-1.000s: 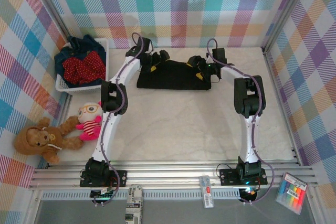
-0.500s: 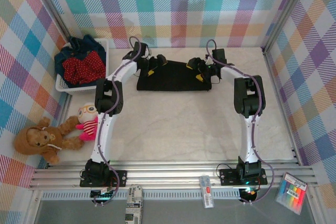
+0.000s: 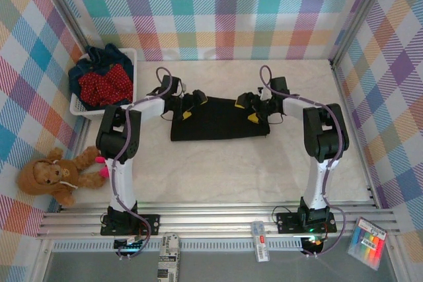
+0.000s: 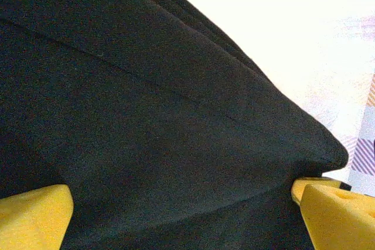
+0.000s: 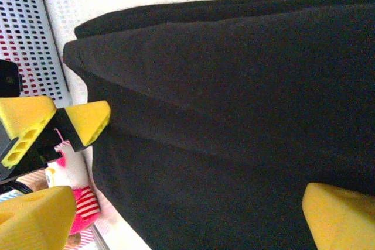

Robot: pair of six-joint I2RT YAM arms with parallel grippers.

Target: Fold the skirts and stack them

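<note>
A robotics lab test cell: plaid-cloth walls [image 3: 218,4] and aluminium frame rails [image 3: 218,211] enclose a pale table [image 3: 218,170], with the left arm [image 3: 122,176] and right arm [image 3: 317,179] bolted at its edge.

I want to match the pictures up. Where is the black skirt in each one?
Top: black skirt lies flat on the table, just behind the middle.
Left wrist: skirt covers most of the picture.
Right wrist: skirt covers the middle and right.
Shared landmark: yellow-fingered left gripper at the skirt's left end; bottom of left wrist, left of right wrist.
</note>
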